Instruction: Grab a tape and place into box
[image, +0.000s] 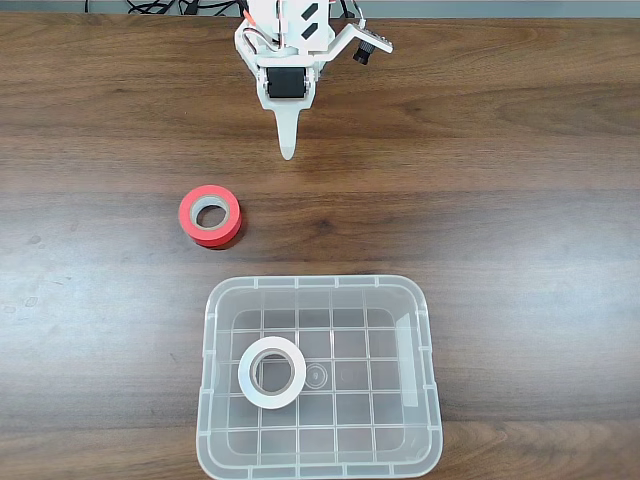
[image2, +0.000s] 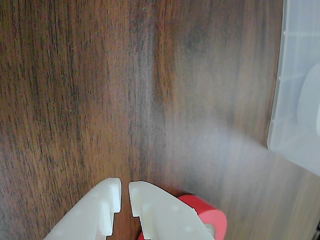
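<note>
White tape (image: 271, 372) flat inside clear box (image: 212, 330); gripper (image2: 125, 190) seemingly closed.

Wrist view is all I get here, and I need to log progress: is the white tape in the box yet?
Observer: Yes, in the fixed view the white tape lies flat inside the clear box.
Operator: Where is the red roll?
Observer: On the table, outside the box, beyond its far left corner in the fixed view: red tape.
Operator: And the arm?
Observer: The gripper sits at the table's far edge, holding nothing.
</note>
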